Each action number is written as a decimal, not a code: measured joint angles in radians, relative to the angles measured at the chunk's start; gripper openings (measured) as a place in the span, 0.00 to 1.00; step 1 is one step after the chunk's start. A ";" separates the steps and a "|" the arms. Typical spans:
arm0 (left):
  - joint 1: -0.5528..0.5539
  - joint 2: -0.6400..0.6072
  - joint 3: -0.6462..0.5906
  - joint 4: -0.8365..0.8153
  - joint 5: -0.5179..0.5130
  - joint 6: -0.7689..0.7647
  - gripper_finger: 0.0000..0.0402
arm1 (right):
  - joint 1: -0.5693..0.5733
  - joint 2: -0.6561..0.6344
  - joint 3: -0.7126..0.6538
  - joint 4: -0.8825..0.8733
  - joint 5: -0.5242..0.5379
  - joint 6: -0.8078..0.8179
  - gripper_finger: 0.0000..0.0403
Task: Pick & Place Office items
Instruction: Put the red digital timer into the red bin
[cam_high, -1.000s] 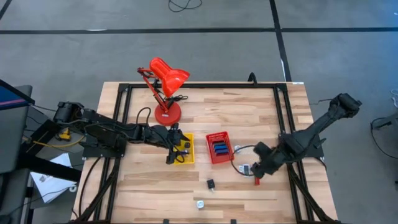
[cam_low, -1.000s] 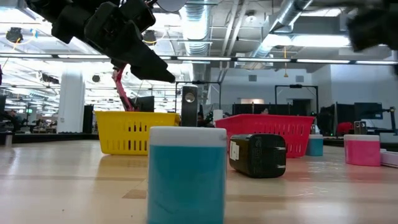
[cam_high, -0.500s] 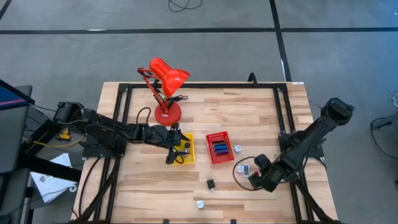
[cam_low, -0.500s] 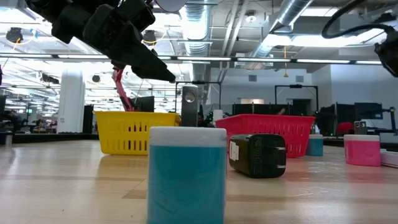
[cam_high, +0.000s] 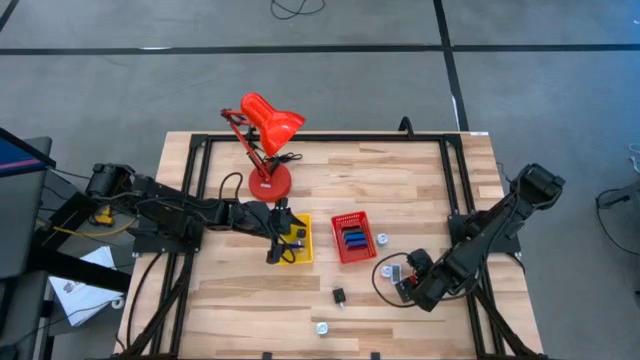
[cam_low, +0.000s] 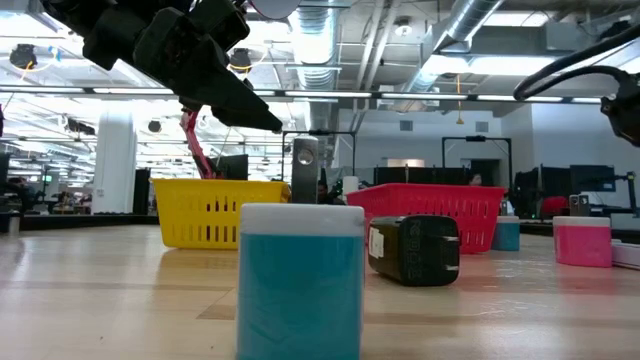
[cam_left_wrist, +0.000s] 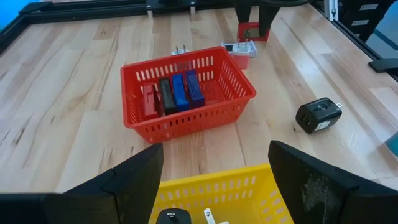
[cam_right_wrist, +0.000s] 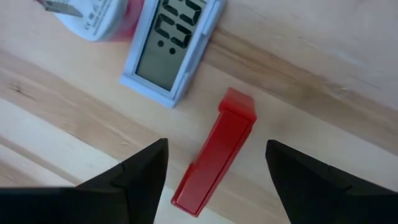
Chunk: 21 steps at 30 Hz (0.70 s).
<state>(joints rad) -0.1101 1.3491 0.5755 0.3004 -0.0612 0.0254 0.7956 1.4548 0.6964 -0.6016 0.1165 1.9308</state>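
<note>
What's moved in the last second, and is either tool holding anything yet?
The right tool swung in over the table's front right and now sits open, straddling the red block on the wood beside the small clock, not yet gripping it. The left tool stayed open above the yellow basket. The red basket, black adapter and lamp have not shifted.

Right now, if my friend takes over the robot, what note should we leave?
Left gripper: jaws open, empty, over the yellow basket.
Right gripper: jaws open, either side of a red block lying by the little clock.
Done: four blocks stand in the red basket.
Left: red block, clock, black charger, and the blue piece.
</note>
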 joint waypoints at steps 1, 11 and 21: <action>0.000 0.000 0.000 0.000 0.000 0.000 0.71 | -0.001 0.000 0.000 0.000 0.000 0.000 0.63; 0.000 0.000 0.000 0.000 0.001 0.000 0.71 | -0.006 -0.002 0.000 -0.019 -0.012 -0.001 0.23; 0.000 0.000 0.000 0.000 0.001 0.000 0.71 | -0.006 -0.068 0.072 -0.268 -0.011 -0.027 0.10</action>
<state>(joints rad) -0.1101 1.3491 0.5755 0.3002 -0.0601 0.0252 0.7898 1.3870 0.7680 -0.8692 0.1057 1.9034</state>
